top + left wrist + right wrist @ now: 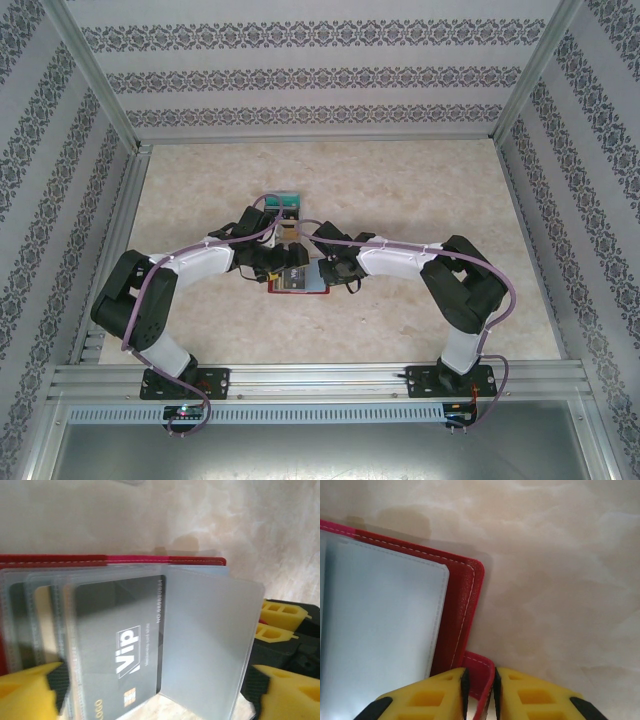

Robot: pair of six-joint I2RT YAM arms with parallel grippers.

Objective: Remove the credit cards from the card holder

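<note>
Item: card holder (298,279), red, lying open on the surface (560,555) between my hands. My right hand (480,695): narrow, pinching its tab (481,680). My left hand (159,692): wide, holding nothing, fingers either side of the clear sleeves (210,635); dark card (120,645) sleeved just ahead. Step, I judge: holder pinned, this card not drawn yet. Next calls for nipping that card's edge alone, then sliding it out.

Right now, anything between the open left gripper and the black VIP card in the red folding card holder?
Yes: the black VIP card sits inside a frosted clear plastic sleeve of the red folding card holder, so plastic covers its face. The left gripper is open, straddling the sleeves. Nothing else visible intervenes.
</note>
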